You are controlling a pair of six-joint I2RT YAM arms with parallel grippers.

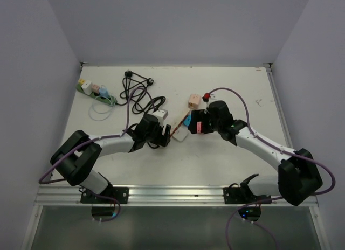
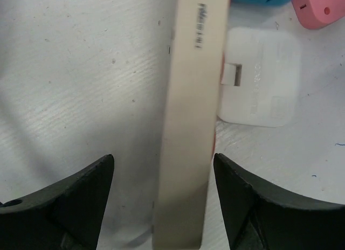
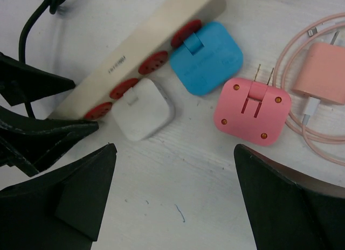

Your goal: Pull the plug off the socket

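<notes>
The main risk, as I judge it, is the strip [image 3: 124,58] sliding or lifting along with the plug: the left claw [image 2: 163,157] only straddles it, parted wider than the strip, with a clear gap at one finger and the other finger at or just off the edge, so it pins nothing; a pull on the white plug [image 3: 144,109] or the blue plug [image 3: 206,57], both seated in red outlets [image 3: 156,61], would drag the whole cream strip with it; a slanted pull could also bend the prongs; the right claw [image 3: 175,147] is spread wide and empty, hovering over bare tabletop [image 3: 188,207], with the white plug just ahead of it to the left, the blue one farther ahead, and a loose pink plug [image 3: 252,111] ahead to the right, near enough to be knocked or grabbed by mistake
</notes>
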